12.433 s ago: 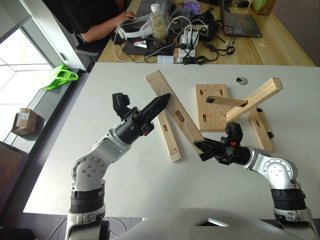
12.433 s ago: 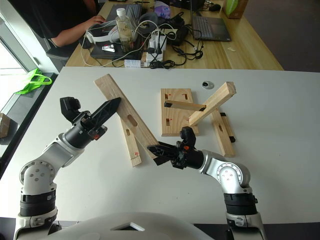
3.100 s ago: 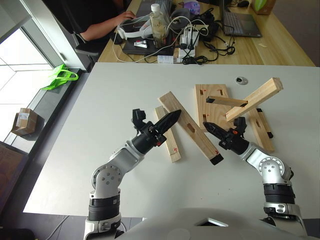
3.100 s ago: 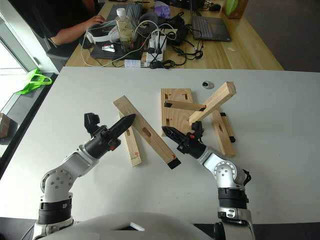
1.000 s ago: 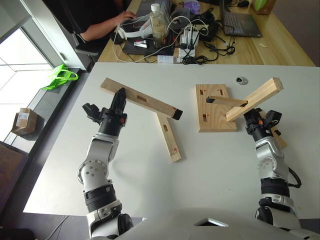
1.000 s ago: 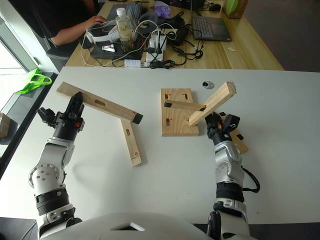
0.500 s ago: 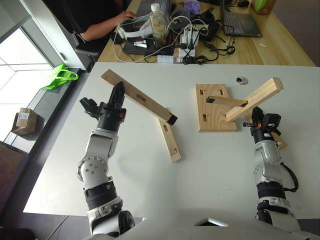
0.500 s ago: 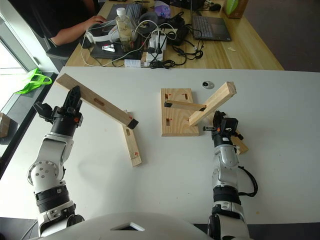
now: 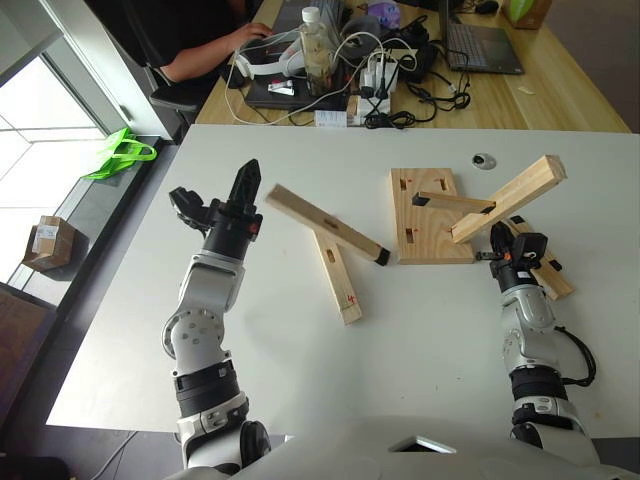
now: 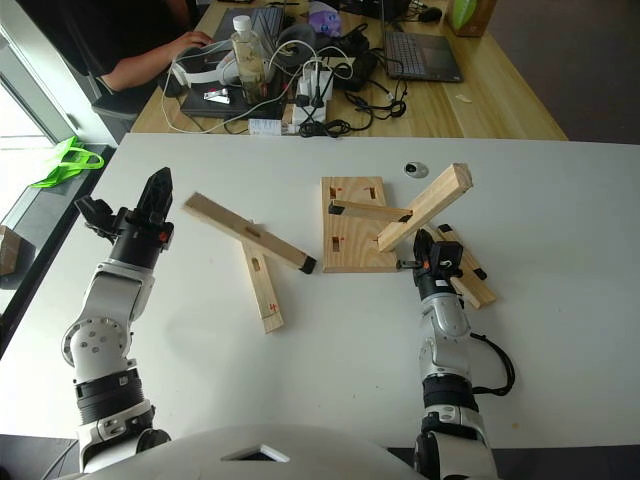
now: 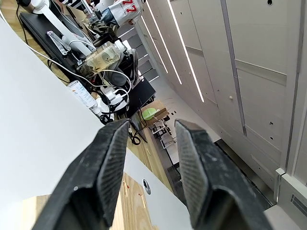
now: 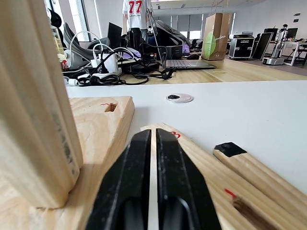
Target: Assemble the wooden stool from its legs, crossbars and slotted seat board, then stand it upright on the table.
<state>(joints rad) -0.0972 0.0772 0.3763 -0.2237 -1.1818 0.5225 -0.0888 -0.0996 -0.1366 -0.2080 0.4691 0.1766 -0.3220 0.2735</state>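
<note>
My left gripper [image 9: 247,180] is open and points up at the table's left side, a little apart from a long slotted plank [image 9: 320,222]. That plank slants over a shorter slotted plank [image 9: 341,277], its left end in the air. The seat board [image 9: 430,238] lies flat in the middle. A thin crossbar [image 9: 455,201] and a thick leg [image 9: 515,193] lean over it. My right gripper [image 9: 497,238] is shut and empty, low beside the leaning leg, over flat planks [image 9: 547,277]. In the left wrist view the gripper [image 11: 151,127] has nothing between its fingers. In the right wrist view the shut fingers [image 12: 144,158] lie over a plank [image 12: 201,158].
A round grommet [image 9: 485,159] sits in the white table behind the seat board. A wooden desk [image 9: 560,90] with laptops, cables and a bottle [image 9: 316,45] adjoins the far edge. The table's left edge [image 9: 120,260] runs close to my left arm.
The long plank has left my left gripper and now is farther right and slanting over the short plank. The left gripper has opened. My right gripper has shifted slightly left.
</note>
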